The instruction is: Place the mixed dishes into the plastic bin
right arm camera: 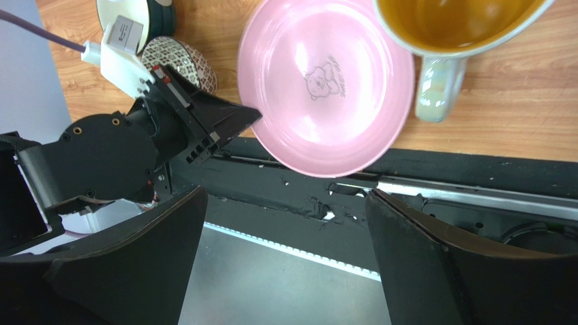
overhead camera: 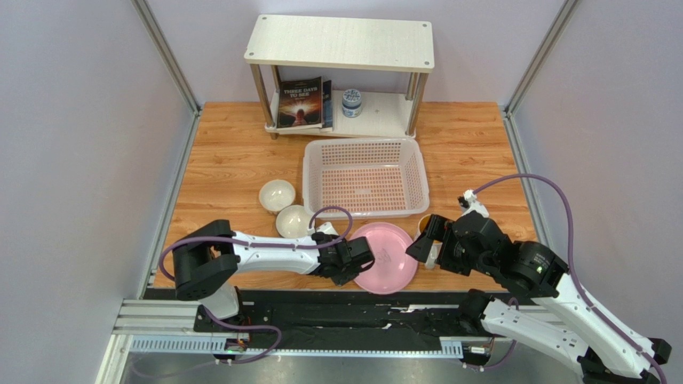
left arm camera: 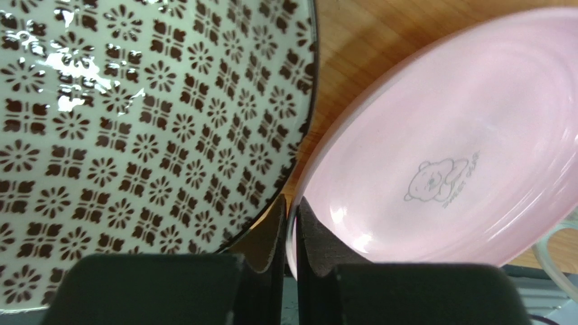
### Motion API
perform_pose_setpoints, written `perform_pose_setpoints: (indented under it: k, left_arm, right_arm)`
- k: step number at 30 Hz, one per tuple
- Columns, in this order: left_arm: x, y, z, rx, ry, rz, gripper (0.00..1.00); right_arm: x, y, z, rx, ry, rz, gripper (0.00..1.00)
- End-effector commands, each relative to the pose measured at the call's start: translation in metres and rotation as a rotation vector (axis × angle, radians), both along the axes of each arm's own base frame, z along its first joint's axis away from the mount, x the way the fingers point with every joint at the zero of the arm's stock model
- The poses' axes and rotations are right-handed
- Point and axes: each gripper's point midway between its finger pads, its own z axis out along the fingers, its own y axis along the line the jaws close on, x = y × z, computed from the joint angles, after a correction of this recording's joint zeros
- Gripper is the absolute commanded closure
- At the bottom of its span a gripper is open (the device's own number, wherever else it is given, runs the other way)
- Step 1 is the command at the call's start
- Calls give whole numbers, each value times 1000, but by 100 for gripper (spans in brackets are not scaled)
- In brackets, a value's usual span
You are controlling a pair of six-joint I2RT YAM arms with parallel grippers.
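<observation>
The pink plate lies near the table's front edge. My left gripper is shut on its left rim. The dark-patterned bowl sits just left of the plate, close to the left fingers. Two small white bowls stand left of the plastic bin, which holds nothing. The white mug with yellow inside stands right of the plate. My right gripper is open beside the mug, holding nothing.
A white two-tier shelf stands at the back with a book and a small blue-white jar on its lower tier. Grey walls close in both sides. A black rail runs along the near table edge.
</observation>
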Motion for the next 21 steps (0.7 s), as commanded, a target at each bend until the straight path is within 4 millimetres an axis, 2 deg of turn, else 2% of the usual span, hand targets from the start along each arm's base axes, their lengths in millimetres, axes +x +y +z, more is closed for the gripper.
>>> perform_pose_setpoints:
  k: [1, 4, 13, 17, 21]
  left_arm:
    - [-1, -9, -1, -2, 21, -35, 92]
    - [0, -10, 2, -10, 12, -40, 94]
    - [10, -4, 12, -21, -9, -13, 99]
    - [18, -3, 28, -50, -30, 7, 100]
    - [19, 5, 33, -39, -31, 8, 100]
  right_arm:
    - [-11, 3, -10, 29, 81, -14, 9]
    - [-20, 6, -24, 35, 154, -18, 9]
    - [-34, -3, -41, 9, 240, -55, 10]
    - [-37, -7, -62, -36, 287, -83, 14]
    - [-37, 6, -85, -24, 348, -108, 16]
